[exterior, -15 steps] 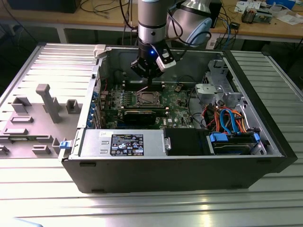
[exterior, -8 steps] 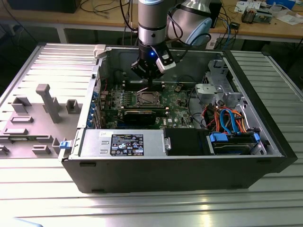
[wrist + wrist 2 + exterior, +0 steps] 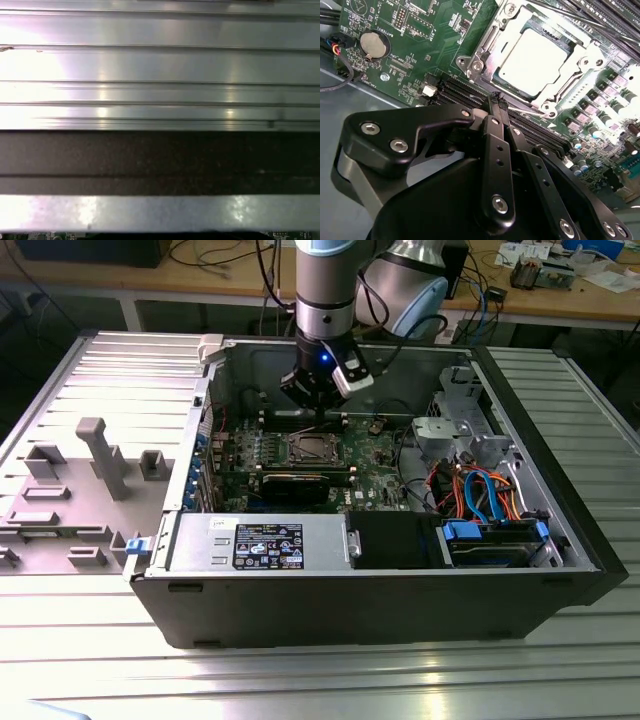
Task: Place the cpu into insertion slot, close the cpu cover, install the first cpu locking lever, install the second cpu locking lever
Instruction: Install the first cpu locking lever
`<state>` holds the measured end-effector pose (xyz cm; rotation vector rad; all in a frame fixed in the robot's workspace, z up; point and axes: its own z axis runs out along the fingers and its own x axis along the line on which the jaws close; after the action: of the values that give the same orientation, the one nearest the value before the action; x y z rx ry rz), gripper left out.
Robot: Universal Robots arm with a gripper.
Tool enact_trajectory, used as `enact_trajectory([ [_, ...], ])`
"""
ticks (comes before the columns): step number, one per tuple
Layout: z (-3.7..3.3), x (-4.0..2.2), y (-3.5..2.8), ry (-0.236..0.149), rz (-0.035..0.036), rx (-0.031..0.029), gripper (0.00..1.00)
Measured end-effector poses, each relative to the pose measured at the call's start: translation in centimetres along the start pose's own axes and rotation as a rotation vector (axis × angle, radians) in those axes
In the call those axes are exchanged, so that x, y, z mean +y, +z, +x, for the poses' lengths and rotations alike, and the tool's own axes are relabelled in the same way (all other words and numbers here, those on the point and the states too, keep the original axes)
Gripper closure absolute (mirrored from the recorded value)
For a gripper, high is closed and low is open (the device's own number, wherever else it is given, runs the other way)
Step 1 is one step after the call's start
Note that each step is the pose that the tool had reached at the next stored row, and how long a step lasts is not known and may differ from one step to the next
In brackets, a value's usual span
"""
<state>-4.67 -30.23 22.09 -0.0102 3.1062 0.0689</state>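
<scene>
Matte black hand (image 3: pixel 498 102), in the second wrist view: jointed links with bright screw heads, fingers pressed together to a narrow tip, clenched on nothing visible. Tip hangs just above the near edge of the slot (image 3: pixel 485 47).

Cpu (image 3: pixel 532 62): flat square chip, dull pale silver top, seated in the slot.

Cover (image 3: pixel 580 60): thin grey metal frame with square window, lying down flat around the cpu, whose top shows through the window.

Slot: square metal-rimmed socket on the green board (image 3: pixel 420 45); screws at its corners. A thin bright wire lever (image 3: pixel 527 111) runs along its near edge, close to the hand's tip.

Board: glossy green, with a round silver coin cell (image 3: pixel 373 44) and long black ribbed slots beside the socket.

Exterior view: hand (image 3: pixel 318 408) on a grey-and-silver arm (image 3: pixel 325 290), lowered into an open black metal case (image 3: pixel 400 590), above the slot (image 3: pixel 310 448). Case lies on a ribbed aluminium counter (image 3: pixel 300 680). Grey moulded plastic panel (image 3: pixel 75 490) lies towards the exterior view's left. Orange and blue cables (image 3: pixel 480 490) coil inside the case towards the exterior view's right.

First wrist view: ribbed aluminium surface (image 3: pixel 160 65) and a dark textured band (image 3: pixel 160 160).
</scene>
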Motion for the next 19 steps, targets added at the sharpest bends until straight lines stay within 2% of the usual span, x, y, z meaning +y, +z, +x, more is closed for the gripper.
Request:
enact_trajectory([
  [10, -0.09, 0.01, 0.08, 0.001, -0.0005, -0.0004, 0.89],
  [19, -0.46, -0.05, 1.15, 0.001, -0.0002, -0.0002, 0.89],
])
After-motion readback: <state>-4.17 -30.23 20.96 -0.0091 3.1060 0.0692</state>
